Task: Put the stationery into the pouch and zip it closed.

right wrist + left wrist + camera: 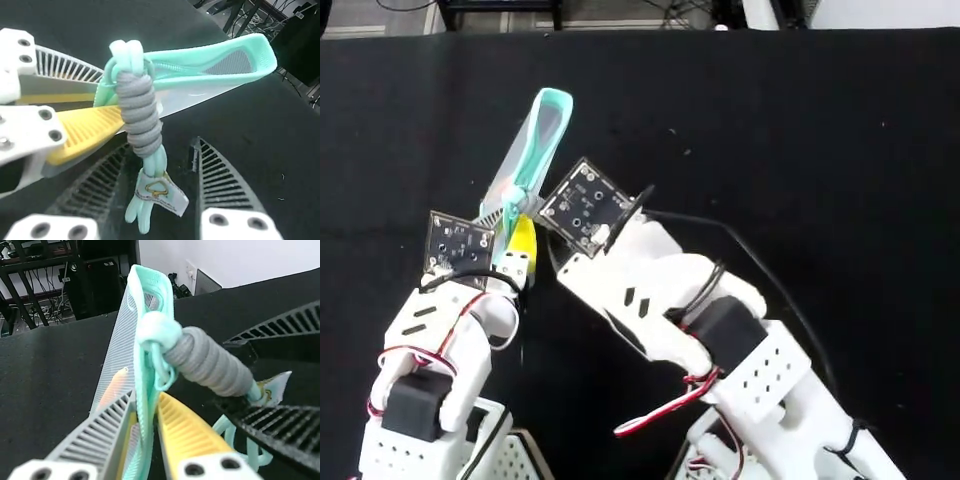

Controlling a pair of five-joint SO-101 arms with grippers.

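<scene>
The pouch [536, 150] was clamped at one end by the left gripper [146, 401]. The right gripper [160, 146] stood spread around the pull cord [138, 115] beside the pouch, not yet closed. A pull might slip off the cord or drag the pouch from its clamp. The zip was hidden. An orange shape [113, 388] inside the pouch could not be identified.

The table [800, 130] is black all over (dull, unpatterned). A thin black cable [692, 216] crosses it. The pouch [535, 140] stands on edge there.
</scene>
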